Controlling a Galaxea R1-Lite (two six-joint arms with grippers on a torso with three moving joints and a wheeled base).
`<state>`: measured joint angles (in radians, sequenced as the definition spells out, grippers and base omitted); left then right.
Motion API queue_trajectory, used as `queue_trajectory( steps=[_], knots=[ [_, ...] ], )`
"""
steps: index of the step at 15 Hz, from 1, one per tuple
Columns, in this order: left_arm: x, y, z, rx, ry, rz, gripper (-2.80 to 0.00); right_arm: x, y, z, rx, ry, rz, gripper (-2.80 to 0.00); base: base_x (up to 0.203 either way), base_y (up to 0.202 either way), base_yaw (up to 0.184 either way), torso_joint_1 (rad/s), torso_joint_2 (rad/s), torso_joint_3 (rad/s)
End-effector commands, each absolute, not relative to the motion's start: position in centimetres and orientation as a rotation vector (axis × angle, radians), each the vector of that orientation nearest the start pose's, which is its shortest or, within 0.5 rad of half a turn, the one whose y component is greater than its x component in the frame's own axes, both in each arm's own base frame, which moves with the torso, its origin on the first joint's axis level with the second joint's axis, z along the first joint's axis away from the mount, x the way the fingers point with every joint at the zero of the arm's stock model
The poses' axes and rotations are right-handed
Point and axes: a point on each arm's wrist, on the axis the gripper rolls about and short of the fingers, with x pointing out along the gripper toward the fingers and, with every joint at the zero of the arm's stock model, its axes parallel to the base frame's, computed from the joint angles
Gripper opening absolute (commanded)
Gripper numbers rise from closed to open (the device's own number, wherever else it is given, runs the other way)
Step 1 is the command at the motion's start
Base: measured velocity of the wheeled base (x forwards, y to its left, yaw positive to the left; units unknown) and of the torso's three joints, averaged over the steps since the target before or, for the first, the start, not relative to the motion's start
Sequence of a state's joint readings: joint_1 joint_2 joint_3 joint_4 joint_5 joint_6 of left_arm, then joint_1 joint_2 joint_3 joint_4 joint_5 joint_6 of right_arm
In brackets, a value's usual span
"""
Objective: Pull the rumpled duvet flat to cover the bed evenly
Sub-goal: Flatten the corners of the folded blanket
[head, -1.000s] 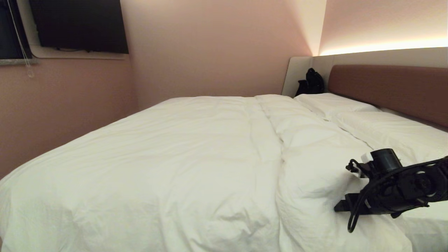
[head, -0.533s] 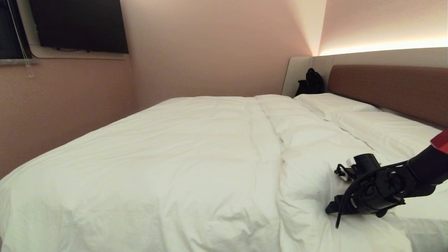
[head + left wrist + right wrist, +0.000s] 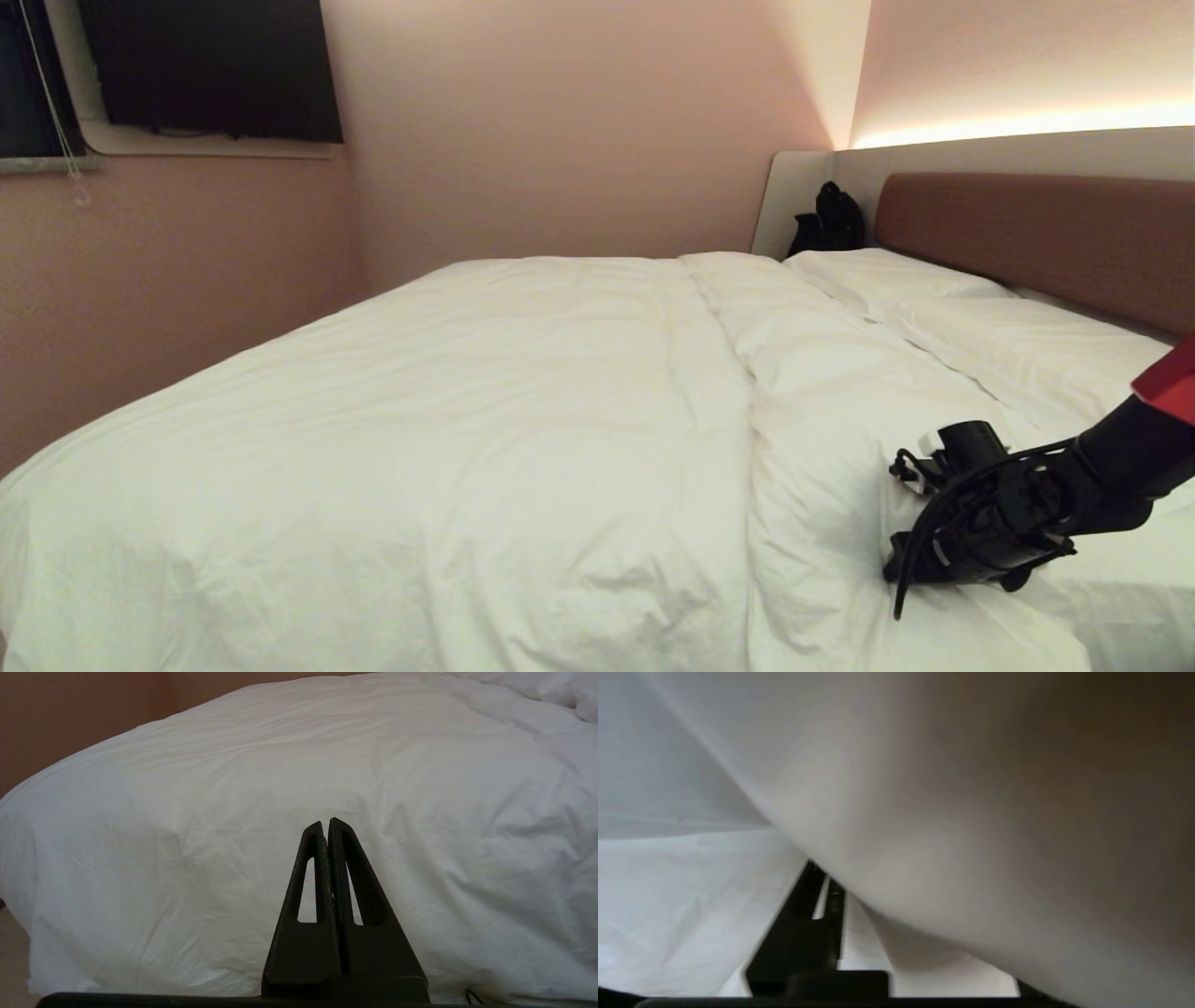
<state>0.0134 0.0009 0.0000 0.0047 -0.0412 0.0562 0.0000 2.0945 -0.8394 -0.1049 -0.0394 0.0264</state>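
Note:
The white duvet [image 3: 467, 420] covers most of the bed [image 3: 1144, 597], and its top part is turned back in a thick puffy band [image 3: 822, 401] short of the pillows. My right gripper [image 3: 892, 565] lies low at the near right, nose pushed into the edge of that band. In the right wrist view the duvet [image 3: 971, 812] bulges between the fingers [image 3: 798, 938], which stand apart; a strip of sheet shows beside the seen finger, and the tips are hidden under cloth. My left gripper [image 3: 327, 823] is shut and empty, parked facing the duvet's hanging side [image 3: 187, 858].
Two flat white pillows [image 3: 878, 275] [image 3: 1027, 345] lie against the brown headboard [image 3: 1027, 233]. A black bag [image 3: 831, 219] sits in the far corner by the pale panel. A dark screen [image 3: 205, 65] hangs on the pink wall to the left.
My right arm has dropped and reached in toward the duvet's folded band; the gripper's tips, above the cloth before, now sit sunk into its edge. The left arm has not moved.

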Motion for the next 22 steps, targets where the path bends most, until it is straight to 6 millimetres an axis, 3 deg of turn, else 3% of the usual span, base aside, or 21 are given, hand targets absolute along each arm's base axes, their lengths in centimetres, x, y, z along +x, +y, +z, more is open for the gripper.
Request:
queue_trajectory(
  steps=[1, 4, 7, 14, 18, 22],
  knots=[
    [-2.3, -0.1, 7.5, 0.057, 0.005, -0.028, -2.80, 31.4, -0.1, 2.7, 0.002, 1.145, -0.051, -2.80, 0.000, 0.000, 0.000, 0.000, 0.00, 0.000],
    [-2.3, -0.1, 7.5, 0.057, 0.005, -0.028, -2.80, 30.1, -0.2, 3.5, -0.001, 1.147, -0.056, -2.80, 0.000, 0.000, 0.000, 0.000, 0.00, 0.000],
    [-2.3, -0.1, 7.5, 0.057, 0.005, -0.028, -2.80, 26.5, -0.9, 4.5, 0.004, 1.154, -0.083, -2.80, 0.000, 0.000, 0.000, 0.000, 0.00, 0.000],
    [-2.3, -0.1, 7.5, 0.057, 0.005, -0.028, -2.80, 21.8, -3.3, 4.3, 0.012, 1.222, -0.241, -2.80, 0.000, 0.000, 0.000, 0.000, 0.00, 0.000],
    [-2.3, -0.1, 7.5, 0.057, 0.005, -0.028, -2.80, 19.9, -3.4, 5.2, 0.007, 1.201, -0.253, -2.80, 0.000, 0.000, 0.000, 0.000, 0.00, 0.000],
    [-2.3, -0.1, 7.5, 0.057, 0.005, -0.028, -2.80, 20.9, -3.7, 4.8, 0.019, 1.206, -0.261, -2.80, 0.000, 0.000, 0.000, 0.000, 0.00, 0.000]
  ],
)
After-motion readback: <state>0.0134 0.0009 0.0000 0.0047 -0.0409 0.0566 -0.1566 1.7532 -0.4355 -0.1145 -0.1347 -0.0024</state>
